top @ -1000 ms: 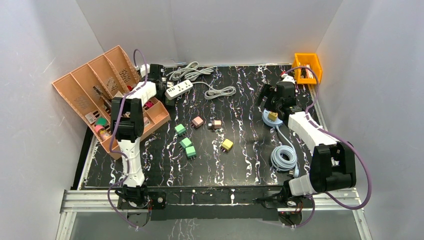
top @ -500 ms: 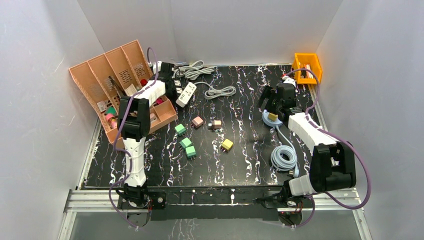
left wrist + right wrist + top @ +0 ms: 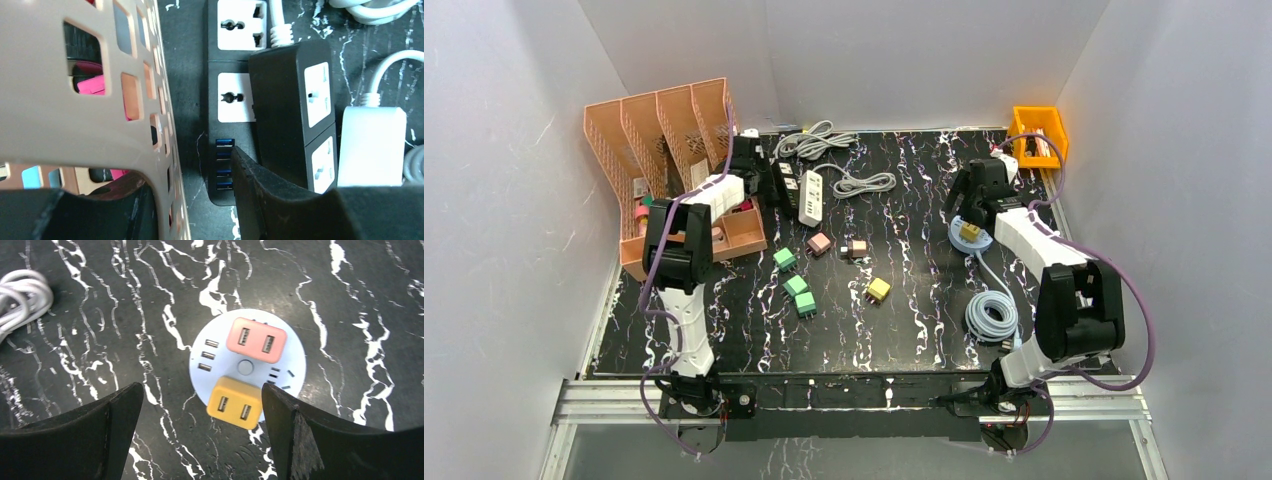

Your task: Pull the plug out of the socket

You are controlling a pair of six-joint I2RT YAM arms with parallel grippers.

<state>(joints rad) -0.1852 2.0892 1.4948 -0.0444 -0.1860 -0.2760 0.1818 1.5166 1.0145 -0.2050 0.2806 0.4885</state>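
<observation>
A round white socket [image 3: 295, 357] lies on the black table with a pink plug [image 3: 256, 340] and a yellow plug [image 3: 235, 402] stuck in it; it also shows in the top view [image 3: 955, 235]. My right gripper [image 3: 200, 435] hovers above it, open and empty, with the yellow plug between and below the jaws. My left gripper [image 3: 192, 200] is open at the back left. The perforated wall of the orange organizer [image 3: 100, 100] stands between its jaws, and its right finger [image 3: 265, 195] rests over a black power strip [image 3: 235, 100].
The orange organizer [image 3: 664, 150] stands tipped up at the back left. A white power strip [image 3: 811, 196] and white cables [image 3: 824, 145] lie beside it. Loose plugs [image 3: 796, 285] lie mid-table. A coiled cable [image 3: 991, 315] lies at the right and an orange bin [image 3: 1039, 135] at the back right.
The organizer has tipped upright and swung toward the back as my left arm moved. The white power strip has turned to lie lengthwise. My right gripper shifted slightly over the round socket.
</observation>
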